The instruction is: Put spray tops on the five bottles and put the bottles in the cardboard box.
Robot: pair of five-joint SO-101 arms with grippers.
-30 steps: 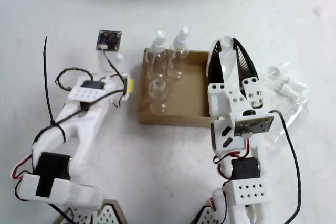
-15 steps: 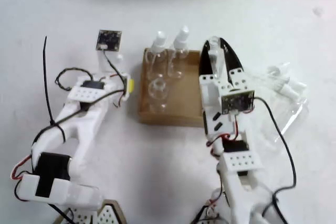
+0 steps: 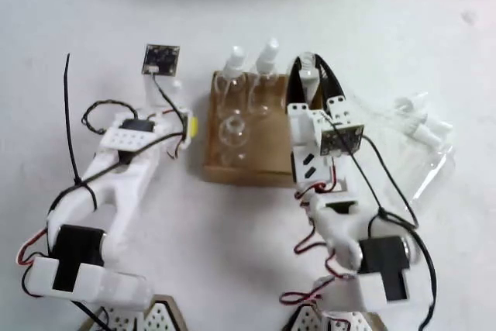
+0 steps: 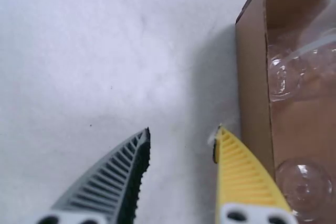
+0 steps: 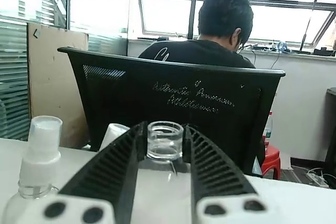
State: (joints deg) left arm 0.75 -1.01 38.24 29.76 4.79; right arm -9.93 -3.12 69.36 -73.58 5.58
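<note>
The left arm is lying stretched across the white table [image 3: 93,29]. Its grey-and-yellow left gripper [image 4: 182,129] is hovering with fingers spread over bare tabletop, just beside the outer wall of the brown cardboard box [image 3: 248,174]. The left wrist view is looking past that wall onto clear bottle bodies inside. In the high view, two capped clear bottles [image 3: 232,67] are standing along the box's far wall, with an uncapped clear bottle [image 3: 232,131] nearer the middle. The right arm is hanging over the box's far right corner. Its black right gripper [image 5: 165,126] is pinching the neck of an upright open-mouthed bottle [image 5: 165,141], a grip the right wrist view is making plain. Loose white spray tops [image 3: 418,118] are lying on crinkled clear plastic [image 3: 434,168] to the right.
</note>
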